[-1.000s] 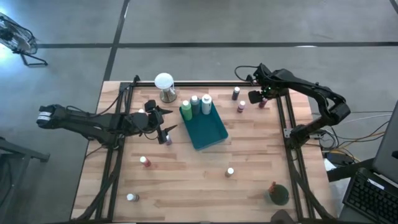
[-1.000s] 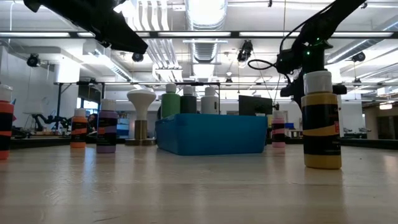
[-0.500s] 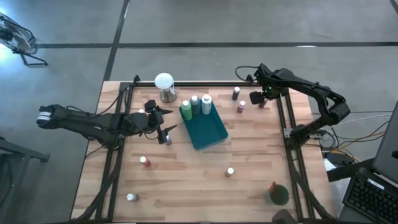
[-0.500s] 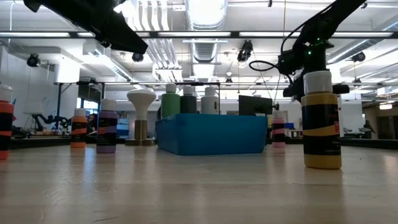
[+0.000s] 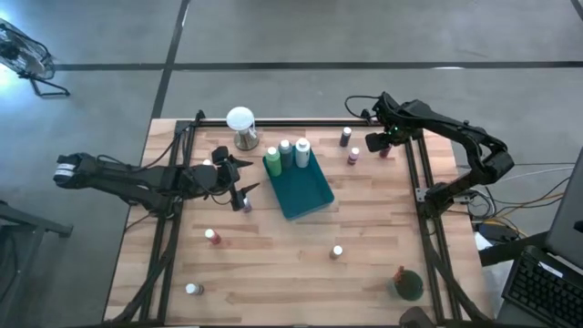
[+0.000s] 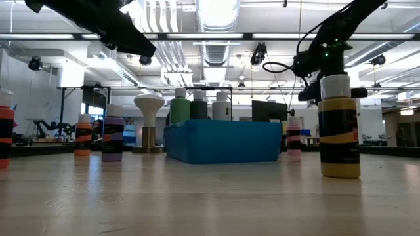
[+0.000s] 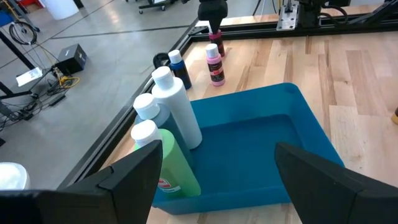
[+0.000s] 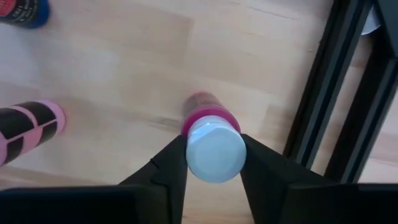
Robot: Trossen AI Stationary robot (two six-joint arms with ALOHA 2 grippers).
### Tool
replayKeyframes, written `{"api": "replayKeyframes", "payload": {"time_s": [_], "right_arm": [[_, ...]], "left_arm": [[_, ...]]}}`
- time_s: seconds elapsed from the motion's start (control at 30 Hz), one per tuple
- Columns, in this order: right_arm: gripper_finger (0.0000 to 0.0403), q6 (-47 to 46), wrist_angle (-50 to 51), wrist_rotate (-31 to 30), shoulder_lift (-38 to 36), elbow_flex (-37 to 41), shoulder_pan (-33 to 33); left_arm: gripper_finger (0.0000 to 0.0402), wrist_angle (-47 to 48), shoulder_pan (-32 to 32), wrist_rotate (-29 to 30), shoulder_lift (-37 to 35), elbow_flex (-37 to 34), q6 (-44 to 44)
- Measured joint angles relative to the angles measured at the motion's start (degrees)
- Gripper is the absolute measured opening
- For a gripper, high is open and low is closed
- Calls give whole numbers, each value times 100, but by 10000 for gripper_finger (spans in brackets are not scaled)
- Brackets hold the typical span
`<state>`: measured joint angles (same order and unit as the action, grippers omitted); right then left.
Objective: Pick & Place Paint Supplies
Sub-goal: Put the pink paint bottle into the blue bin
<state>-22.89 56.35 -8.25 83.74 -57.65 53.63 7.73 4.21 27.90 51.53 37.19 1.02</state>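
At the table's far right a small magenta bottle (image 8: 205, 112) with a white cap stands upright on the wood. My right gripper (image 5: 383, 142) hangs over it, pointing down, shut on its cap. A pink bottle (image 5: 353, 156) and a dark bottle (image 5: 346, 137) stand just left of it. The teal tray (image 5: 308, 193) holds three bottles along its far end: light green (image 5: 272, 162), dark green (image 5: 286, 153), white (image 5: 301, 150). My left gripper (image 5: 239, 178) hovers open left of the tray, above a purple bottle (image 5: 246, 203), and holds nothing. My right gripper pinches the magenta bottle's white cap (image 8: 198, 152) between its two fingers (image 8: 169, 167), one on each side. The fingers come from above, pointing down. The bottle stands upright with its base on the table.
A white globe on a metal base (image 5: 240, 125) stands behind the tray. Loose bottles stand nearer: red (image 5: 211, 237), white (image 5: 191, 290), yellow (image 5: 336, 251). A round dark green thing (image 5: 407, 284) sits at the near right. Black frame rails (image 8: 323, 93) run close beside the right gripper.
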Motion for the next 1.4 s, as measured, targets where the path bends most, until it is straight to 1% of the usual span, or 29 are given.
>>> {"api": "replayKeyframes", "payload": {"time_s": [0.23,0.47,0.8,0.93,1.1,1.4], "right_arm": [[121,67,9,-75,0,0,1],[114,110,42,-67,-69,2,1],[114,196,88,159,-218,0,6],[114,252,90,377,-280,1,3],[114,277,217,402,-449,-6,-5],[114,348,684,433,-819,-394,-110]], "left_arm": [[314,0,0,0,0,0,0],[314,0,0,0,0,0,0],[314,0,0,0,0,0,-14],[314,2,0,0,0,0,-17],[314,2,0,-1,0,0,-17],[314,0,0,-2,0,0,-22]]}}
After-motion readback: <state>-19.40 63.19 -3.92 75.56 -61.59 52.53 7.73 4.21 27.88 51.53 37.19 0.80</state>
